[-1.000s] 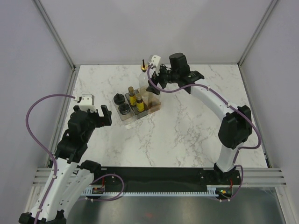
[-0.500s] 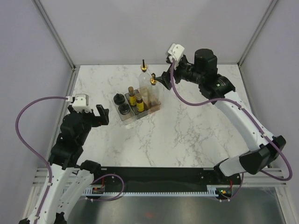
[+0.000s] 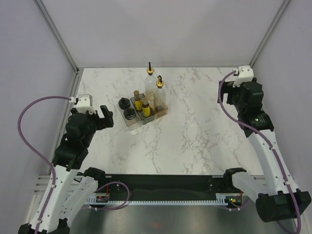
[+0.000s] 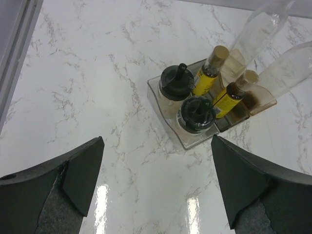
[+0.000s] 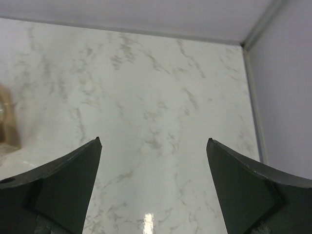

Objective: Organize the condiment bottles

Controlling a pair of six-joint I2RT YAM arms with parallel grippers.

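Observation:
Two tall clear bottles with gold pourers (image 3: 150,78) (image 3: 159,90) stand at the back of the bins. Two small yellow bottles (image 3: 138,103) (image 3: 146,107) stand in the middle. Two black-lidded jars (image 3: 124,104) (image 3: 129,114) sit at the left. The left wrist view shows the jars (image 4: 174,83) (image 4: 196,113), the yellow bottles (image 4: 210,73) (image 4: 232,93) and the tall bottles (image 4: 257,30) (image 4: 291,64). My left gripper (image 3: 105,117) (image 4: 156,190) is open and empty, left of the jars. My right gripper (image 3: 233,90) (image 5: 153,185) is open and empty, far right, over bare table.
The bottles stand in adjoining clear (image 4: 187,140), grey (image 4: 222,124) and orange (image 4: 261,103) bins mid-table. An orange blur (image 5: 6,122) shows at the left edge of the right wrist view. Frame posts (image 3: 73,63) and walls bound the marble table (image 3: 195,131).
My right gripper has let go of the tall bottle, left it standing at the orange bin, and swung back to the far right. My left arm shifted slightly.

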